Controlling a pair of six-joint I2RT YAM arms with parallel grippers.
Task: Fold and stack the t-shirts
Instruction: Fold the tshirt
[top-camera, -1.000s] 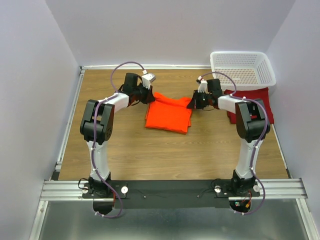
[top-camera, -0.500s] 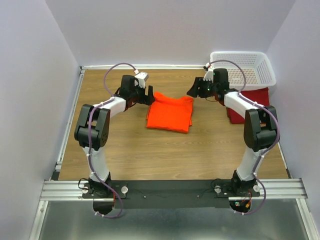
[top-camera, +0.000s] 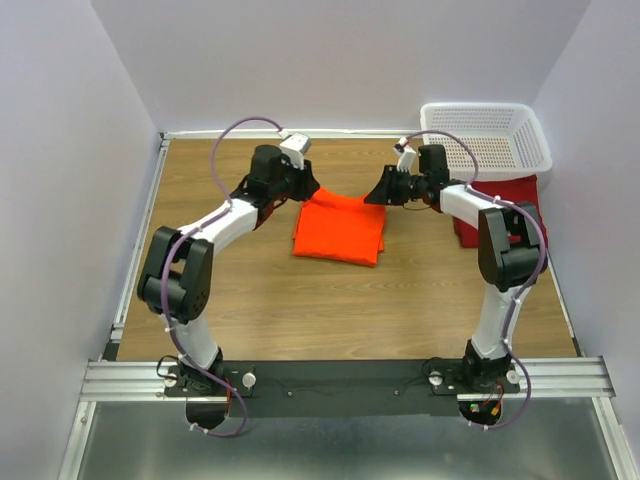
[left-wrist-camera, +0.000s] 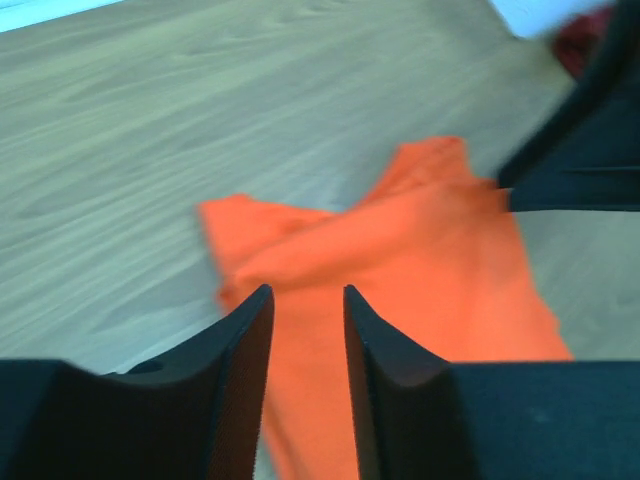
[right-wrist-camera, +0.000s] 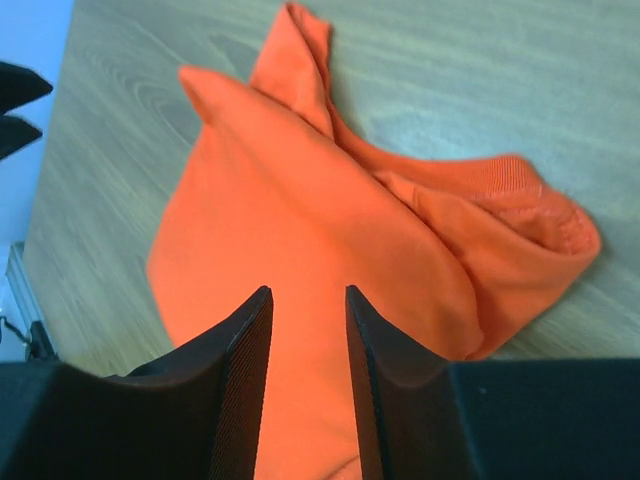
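From above, the orange t-shirt (top-camera: 338, 228) lay as a rough folded rectangle on the wooden desk (top-camera: 260, 290), a little to the far side of its middle. The left arm (top-camera: 215, 225) reached to the shirt's far left corner and the right arm (top-camera: 470, 205) to its far right corner, so the left jaws and the right jaws sat at either end of the far edge. From this height it could not be told whether either pair touched the cloth. The maroon t-shirt (top-camera: 528, 200) lay folded by the right wall, partly under the near edge of the white mesh basket (top-camera: 490, 145) and partly behind the right arm.

In the left wrist view, the fingers (left-wrist-camera: 235, 380) stood slightly spread with a narrow gap, pinching nothing. The orange t-shirt (left-wrist-camera: 400, 260) lay beyond their tips on the desk (left-wrist-camera: 200, 120), its nearest corner bunched into crossing folds. A blurred black shape (left-wrist-camera: 590, 150) covered the shirt's other end.

In the right wrist view, the fingers (right-wrist-camera: 240, 390) were likewise slightly apart and held nothing. The orange t-shirt (right-wrist-camera: 300, 230) spread out under and past them, a ribbed hem (right-wrist-camera: 500, 180) curled up on one side.
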